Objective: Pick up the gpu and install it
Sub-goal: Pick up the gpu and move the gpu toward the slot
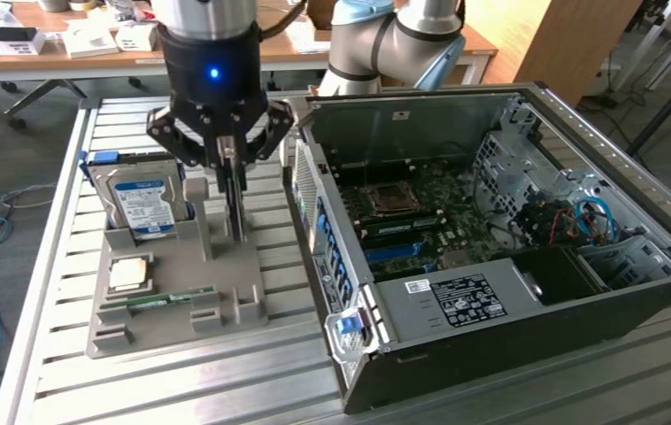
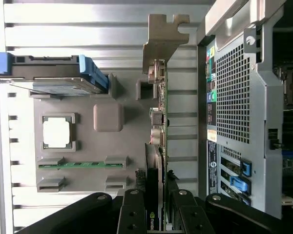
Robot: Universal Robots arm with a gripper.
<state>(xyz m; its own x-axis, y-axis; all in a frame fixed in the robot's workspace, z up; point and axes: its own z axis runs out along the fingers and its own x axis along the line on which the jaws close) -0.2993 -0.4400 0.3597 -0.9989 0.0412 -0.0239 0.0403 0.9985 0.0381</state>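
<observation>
Black end effector (image 2: 156, 207), fingers (image 2: 133, 214) on either side of the gpu (image 2: 157, 122), pads pressed to both faces near its upper edge. Status: clenched, grasping the card.

Gpu appearance: thin flat card seen edge-on. Dark board w/ a greenish edge and small components along the top. A small green logo sits close to the fingers. A pale dull-metal bracket (image 2: 161, 41) closes one end, w/ a bent, notched tab at its top.

Orientation: card stands on edge, faces vertical. Long axis lies level along the bench (image 2: 88, 34), approx. parallel to the rear panel of the PC case (image 2: 234, 97). Bracket end points toward the hard-drive end of the fixture. In the exterior view the card reads as a narrow upright strip hanging below the end effector.

Location: over the grey fixture tray (image 2: 88, 141), at its case-side slot posts. The lower edge is clear of the slot.

Beyond, on the same tray: RAM stick (image 2: 80, 165) standing on edge, CPU (image 2: 56, 132) in its recess, hard drive (image 2: 53, 80) upright w/ blue trim. The case lies just beside the tray, side panel off, motherboard exposed.
</observation>
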